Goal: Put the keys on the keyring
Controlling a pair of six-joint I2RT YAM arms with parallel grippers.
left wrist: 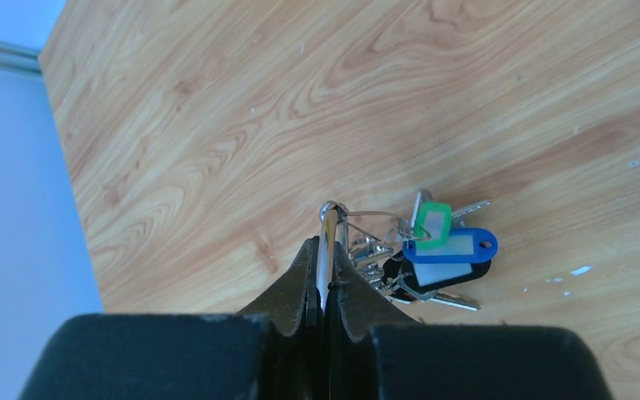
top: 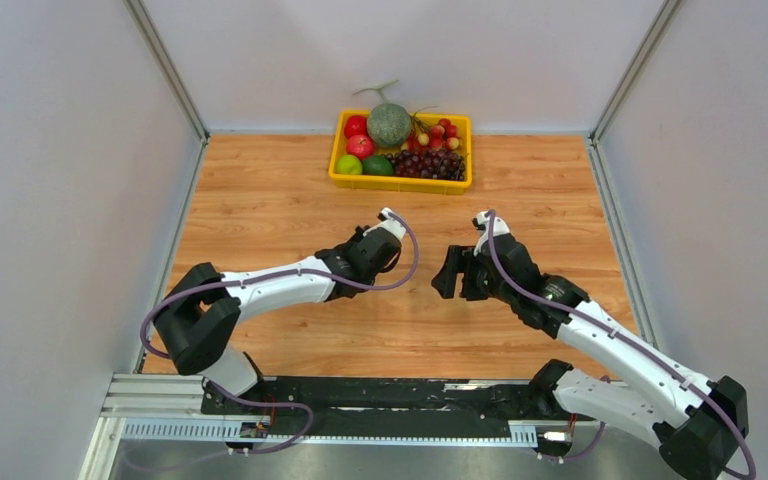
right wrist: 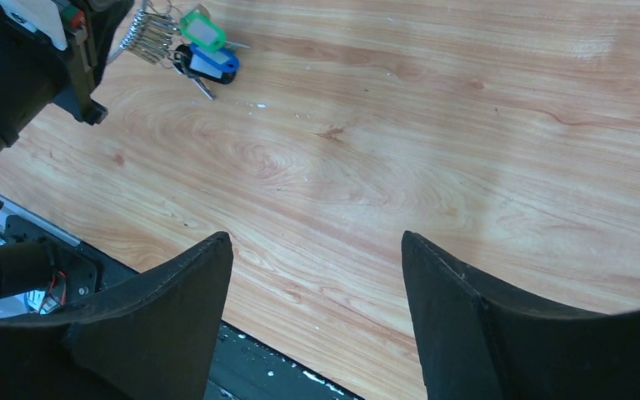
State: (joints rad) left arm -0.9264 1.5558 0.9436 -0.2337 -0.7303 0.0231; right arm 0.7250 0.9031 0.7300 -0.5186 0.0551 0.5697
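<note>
Keys [left wrist: 446,250], small silvery metal ones with green, blue and black plastic heads, lie bunched on the light wooden counter [left wrist: 217,125], right of centre in the left wrist view and upper left in the right wrist view. Left tool [left wrist: 327,258]: jaws pressed narrow, clamping the thin silvery wire keyring [left wrist: 331,221], which runs to the bunch. Right tool [right wrist: 315,242]: jaws wide, holding nothing, well apart from the keys.
</note>
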